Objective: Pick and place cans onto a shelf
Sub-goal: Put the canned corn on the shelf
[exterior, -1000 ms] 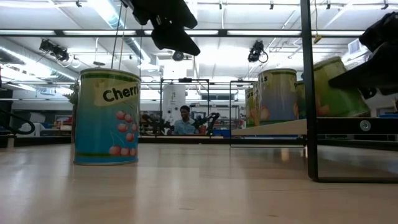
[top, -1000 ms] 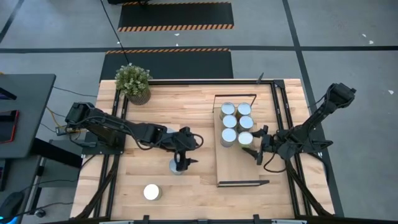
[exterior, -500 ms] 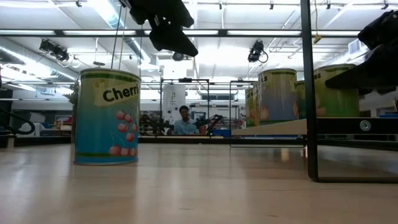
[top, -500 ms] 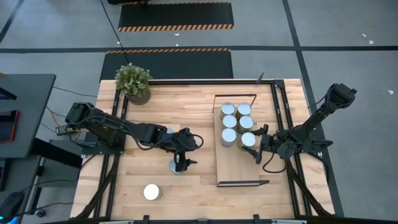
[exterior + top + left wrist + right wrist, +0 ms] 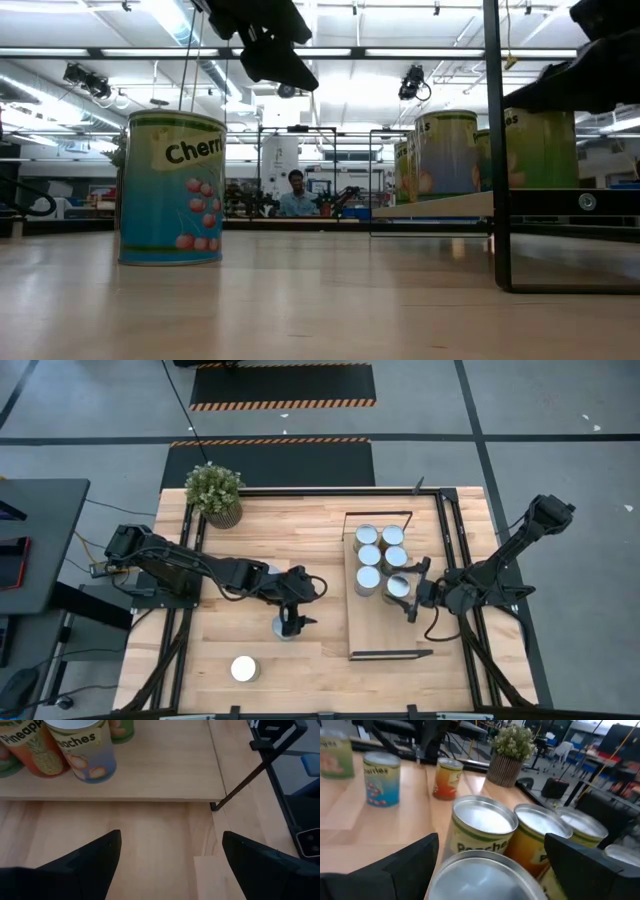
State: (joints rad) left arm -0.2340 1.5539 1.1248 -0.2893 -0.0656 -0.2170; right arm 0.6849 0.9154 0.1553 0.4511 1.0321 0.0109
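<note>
From above, a white-topped can [image 5: 243, 669] stands alone near the counter's [image 5: 300, 520] front left, with a potted plant [image 5: 214, 493] at the back left corner. The left gripper [image 5: 290, 620] hangs directly over a second loose can [image 5: 281, 629] mid-counter; its wrist view shows the fingers [image 5: 85, 865] spread wide and empty, looking toward the shelf [image 5: 165, 770] and a Peaches can [image 5: 85, 747]. The low view shows the cherry label on a blue can [image 5: 171, 188]. Six cans [image 5: 380, 558] sit clustered on the shelf [image 5: 380, 630]. The right gripper [image 5: 412, 592], fingers wide apart, straddles the nearest shelf can [image 5: 485, 877] without closing on it.
</note>
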